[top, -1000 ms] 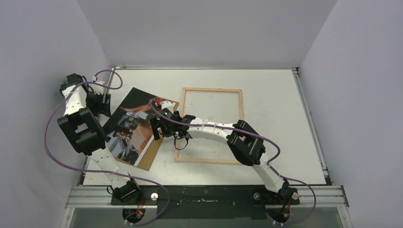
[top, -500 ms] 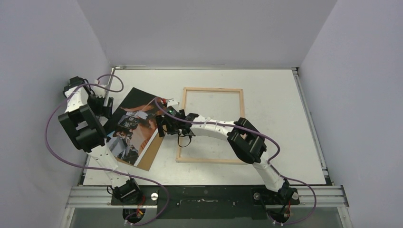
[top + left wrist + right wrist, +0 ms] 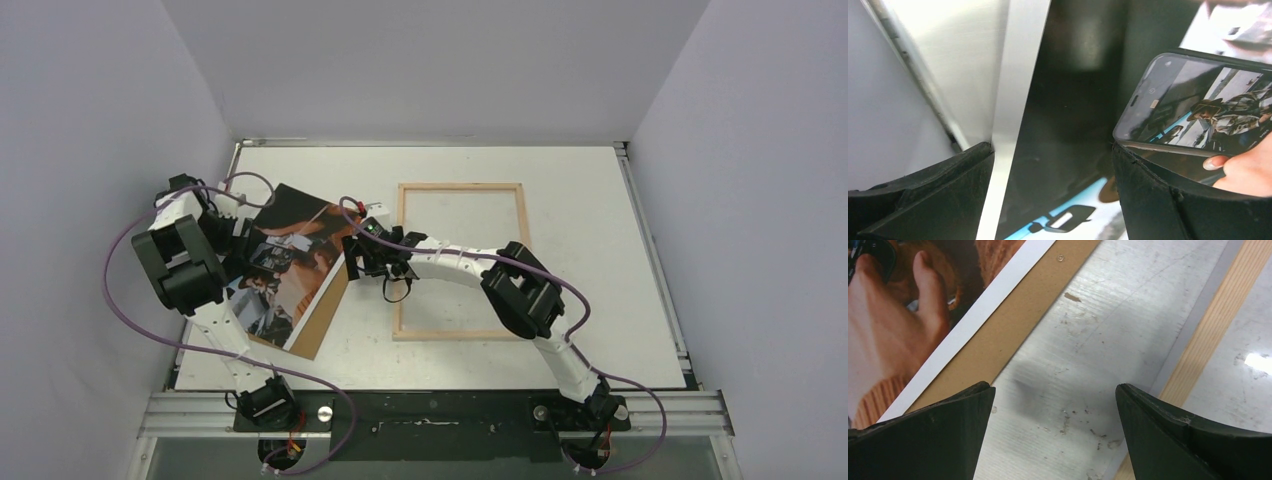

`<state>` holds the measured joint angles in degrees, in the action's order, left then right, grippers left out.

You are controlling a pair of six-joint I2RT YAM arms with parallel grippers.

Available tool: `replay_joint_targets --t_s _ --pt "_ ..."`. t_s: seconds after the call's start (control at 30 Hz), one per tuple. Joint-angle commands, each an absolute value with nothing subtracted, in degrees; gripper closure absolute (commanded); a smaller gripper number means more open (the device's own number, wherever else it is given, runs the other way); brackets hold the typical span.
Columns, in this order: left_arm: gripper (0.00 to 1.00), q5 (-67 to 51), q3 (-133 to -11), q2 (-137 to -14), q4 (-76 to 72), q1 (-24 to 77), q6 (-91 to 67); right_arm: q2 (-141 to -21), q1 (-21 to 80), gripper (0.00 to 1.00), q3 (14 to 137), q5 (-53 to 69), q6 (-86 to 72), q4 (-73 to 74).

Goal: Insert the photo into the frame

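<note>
Photo [image 3: 285,265] lies on backing [image 3: 326,314], near frame [image 3: 462,186]. Left claw [image 3: 1053,165] spread over photo's edge, I judge for pickup; right claw [image 3: 1055,400] released above bare desk [image 3: 1068,355] between.

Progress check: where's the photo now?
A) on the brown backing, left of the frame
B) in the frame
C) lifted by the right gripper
A: the photo lies on the backing, with bare table between it and the empty frame.
</note>
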<state>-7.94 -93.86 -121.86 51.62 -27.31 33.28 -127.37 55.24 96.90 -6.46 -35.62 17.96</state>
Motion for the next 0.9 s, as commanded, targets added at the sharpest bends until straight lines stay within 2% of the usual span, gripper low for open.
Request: replay_joint_targets --t_s 0.0,0.33,0.83,0.87 --pt "0.15 -9.0 -91.4 -120.7 48.5 -25.3 33.2 -123.9 54.1 0.02 95.1 -8.9 -35.9 19.1" --pt "0.16 -12.3 -89.7 -117.0 52.2 -25.4 33.0 -127.5 55.8 0.02 100.8 -5.2 -37.4 18.3" --pt "0.11 -6.6 -87.5 -113.7 52.7 -30.7 34.8 -131.7 58.2 0.02 105.8 2.4 -39.9 13.2" --pt "0.11 -6.3 -87.2 -113.5 52.7 -31.0 35.3 -131.9 58.2 0.00 105.8 3.1 -40.1 12.8"
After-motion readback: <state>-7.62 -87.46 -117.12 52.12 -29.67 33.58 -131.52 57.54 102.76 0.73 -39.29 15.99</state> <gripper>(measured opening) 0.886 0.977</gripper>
